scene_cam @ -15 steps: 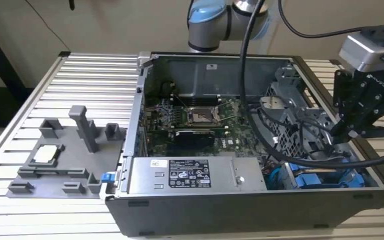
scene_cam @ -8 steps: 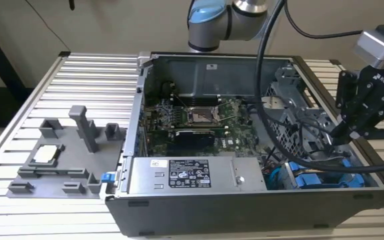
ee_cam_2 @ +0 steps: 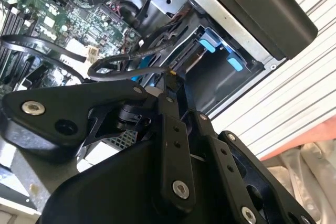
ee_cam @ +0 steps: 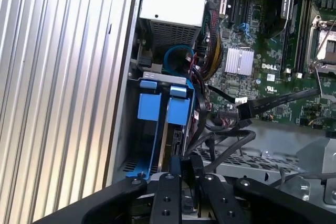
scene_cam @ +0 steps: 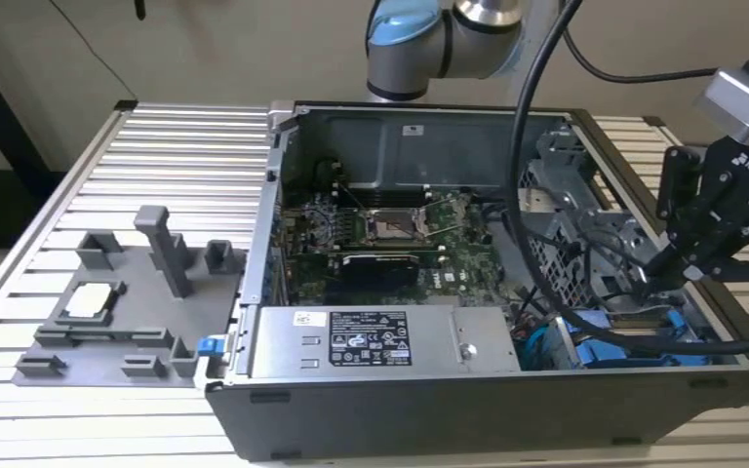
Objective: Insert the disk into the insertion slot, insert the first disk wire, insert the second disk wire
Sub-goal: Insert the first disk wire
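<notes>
As the blue-framed disk (ee_cam: 178, 109) already sat in the insertion slot (ee_cam: 163, 78), the gripper (ee_cam_2: 170, 81) stood just beside it, fingers (ee_cam_2: 170, 124) pinched on a black wire (ee_cam_2: 121, 66) that seemed not yet plugged.

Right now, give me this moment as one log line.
disk: in insertion slot | tool: shut on wire beside disk
</notes>
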Available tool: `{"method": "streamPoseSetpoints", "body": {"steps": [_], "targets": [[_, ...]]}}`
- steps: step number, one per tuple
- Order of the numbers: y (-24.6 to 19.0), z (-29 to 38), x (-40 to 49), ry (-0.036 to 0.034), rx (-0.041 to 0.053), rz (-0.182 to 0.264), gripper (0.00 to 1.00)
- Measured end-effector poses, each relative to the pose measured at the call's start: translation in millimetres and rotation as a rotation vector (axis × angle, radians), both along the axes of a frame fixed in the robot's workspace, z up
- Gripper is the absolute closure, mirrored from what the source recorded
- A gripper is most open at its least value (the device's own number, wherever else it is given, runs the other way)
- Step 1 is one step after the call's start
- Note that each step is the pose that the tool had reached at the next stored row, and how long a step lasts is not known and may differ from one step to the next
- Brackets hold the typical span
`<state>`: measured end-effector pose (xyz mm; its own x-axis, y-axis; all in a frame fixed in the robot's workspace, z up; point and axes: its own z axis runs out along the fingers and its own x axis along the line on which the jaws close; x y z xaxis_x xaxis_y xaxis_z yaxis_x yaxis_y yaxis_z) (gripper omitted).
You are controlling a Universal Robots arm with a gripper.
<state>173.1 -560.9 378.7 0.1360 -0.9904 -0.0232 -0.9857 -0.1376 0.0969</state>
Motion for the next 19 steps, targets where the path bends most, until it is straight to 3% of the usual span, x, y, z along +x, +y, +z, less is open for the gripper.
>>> {"method": "streamPoseSetpoints", "body": {"steps": [19], "targets": [[-9.0,-16.6,3.7,0.0057,-0.0003,-0.045,0.81]]}}
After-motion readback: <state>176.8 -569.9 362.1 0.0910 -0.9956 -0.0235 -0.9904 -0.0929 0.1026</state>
